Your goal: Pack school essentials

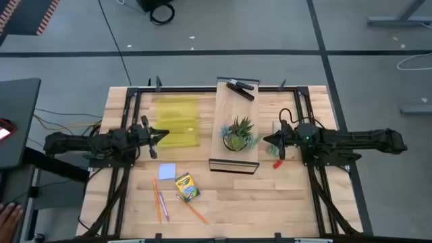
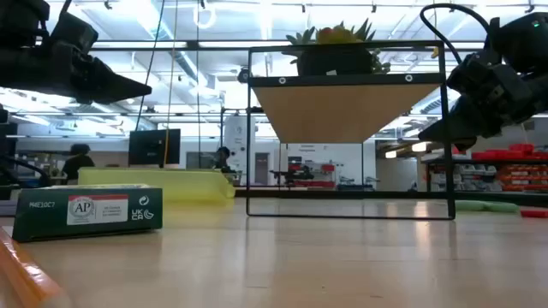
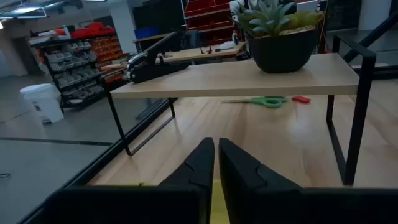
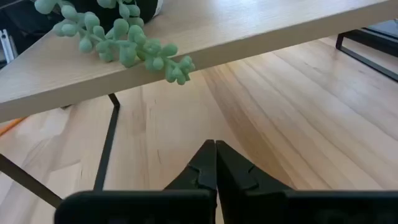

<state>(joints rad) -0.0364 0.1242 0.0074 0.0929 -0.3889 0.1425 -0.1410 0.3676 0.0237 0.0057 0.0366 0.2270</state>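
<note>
The crayon box (image 1: 187, 187), yellow and green, lies flat on the near part of the table, with the pale blue pad (image 1: 167, 171) just beyond it. Thin pink and orange pencils (image 1: 160, 201) lie beside them. A tiny red block (image 1: 277, 164) sits near the shelf's right leg. My left gripper (image 1: 162, 137) hovers shut over the left edge of a yellow pouch (image 1: 177, 121). My right gripper (image 1: 266, 142) is shut and raised beside the shelf's right edge. In the low view the crayon box (image 2: 86, 210) shows its green side.
A wooden shelf on a black frame (image 1: 236, 118) stands mid-table, carrying a green potted plant (image 1: 237, 133) and a black stapler (image 1: 241, 88). Green scissors (image 3: 261, 101) lie to the right of it. A person's hand (image 1: 8, 217) shows at the near left, off the table.
</note>
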